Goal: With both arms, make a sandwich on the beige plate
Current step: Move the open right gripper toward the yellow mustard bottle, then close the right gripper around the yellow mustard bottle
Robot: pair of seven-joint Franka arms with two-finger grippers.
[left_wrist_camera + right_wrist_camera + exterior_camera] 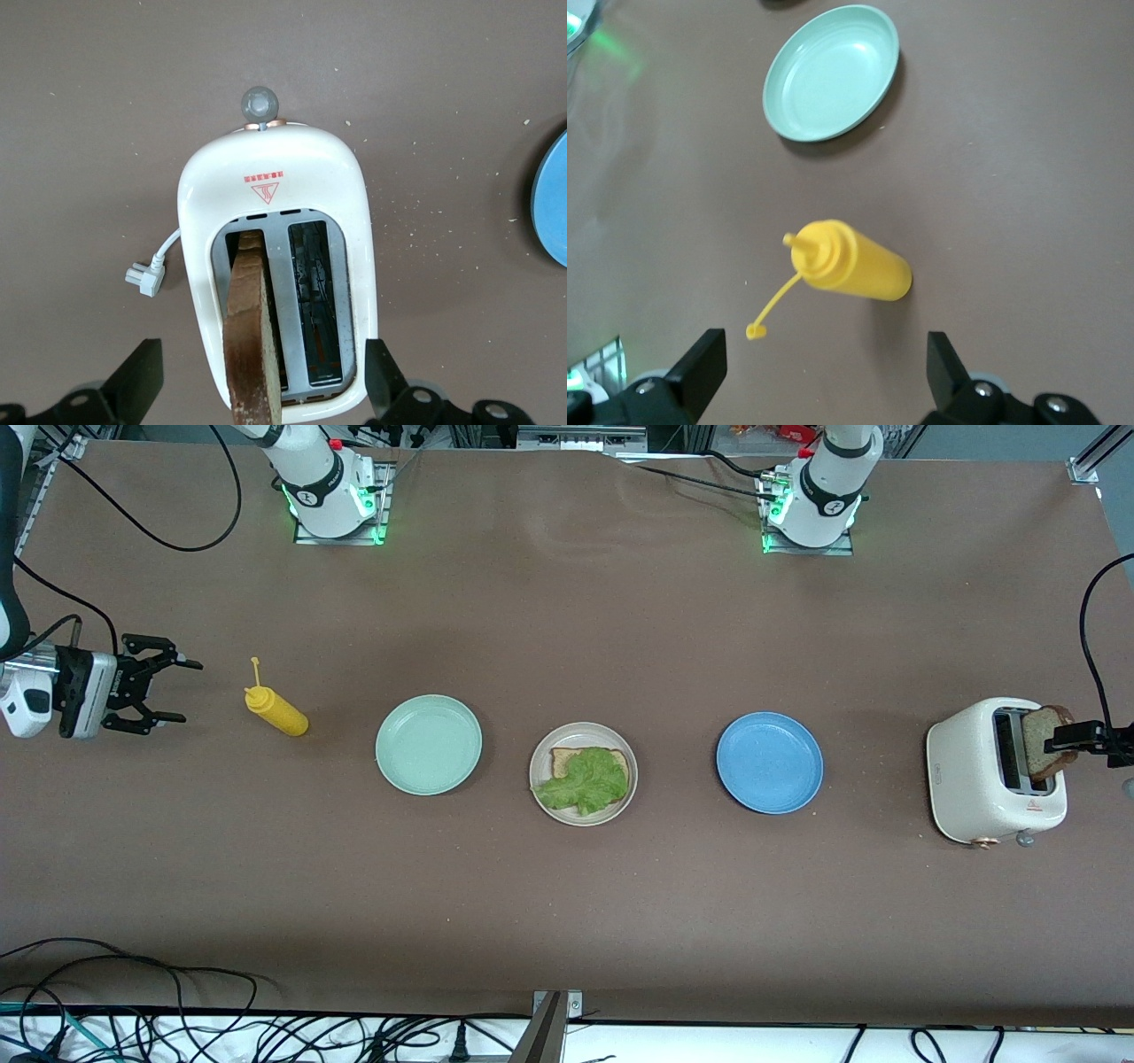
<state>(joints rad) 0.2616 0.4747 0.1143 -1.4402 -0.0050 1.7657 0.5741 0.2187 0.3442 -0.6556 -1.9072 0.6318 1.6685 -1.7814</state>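
Fingers spread wide on either side of a bread slice (252,332) standing in one slot of the white toaster (992,771), the left gripper (261,390) hangs over it without clamping the crust. The right gripper (164,689), fingers likewise apart and holding nothing, hangs low at its arm's end of the table beside an upright yellow squeeze bottle (276,710). At mid-table the beige plate (542,779) holds a bread slice (567,760) topped with lettuce (586,781), between an empty mint-green plate (429,744) and an empty blue plate (769,762).

Mustard bottle (277,711); mint plate (429,744); blue plate (769,763); toaster (974,779).
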